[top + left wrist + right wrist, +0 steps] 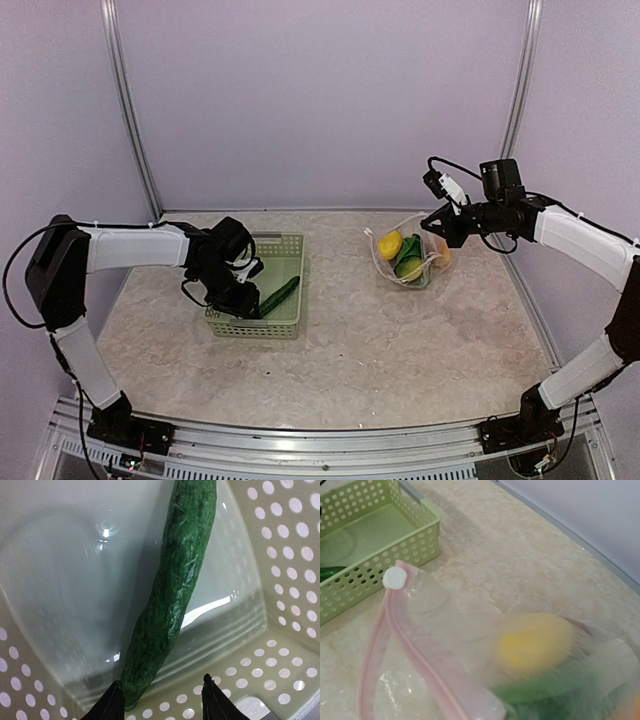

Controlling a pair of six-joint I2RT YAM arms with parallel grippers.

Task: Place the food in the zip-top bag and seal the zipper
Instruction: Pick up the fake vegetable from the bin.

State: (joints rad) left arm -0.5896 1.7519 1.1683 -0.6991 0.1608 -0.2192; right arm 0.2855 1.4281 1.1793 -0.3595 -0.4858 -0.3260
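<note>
A long dark green cucumber (170, 595) lies slanted in the pale green basket (285, 325); it also shows in the top view (281, 296). My left gripper (162, 700) is open inside the basket, its jaws on either side of the cucumber's near end, which lies beside the left fingertip (114, 700). The clear zip-top bag (410, 255) sits at the right and holds a yellow lemon (535, 642), green pieces (555, 690) and an orange piece (441, 251). Its pale pink zipper (405, 650) has a white slider (395, 578). My right gripper (440, 224) is shut on the bag's upper edge; its fingers are hidden in the wrist view.
The basket's perforated walls (285, 555) close in around my left gripper. The basket's corner (415, 535) stands left of the bag. Purple walls with metal rails (130, 120) bound the marbled table (400, 350).
</note>
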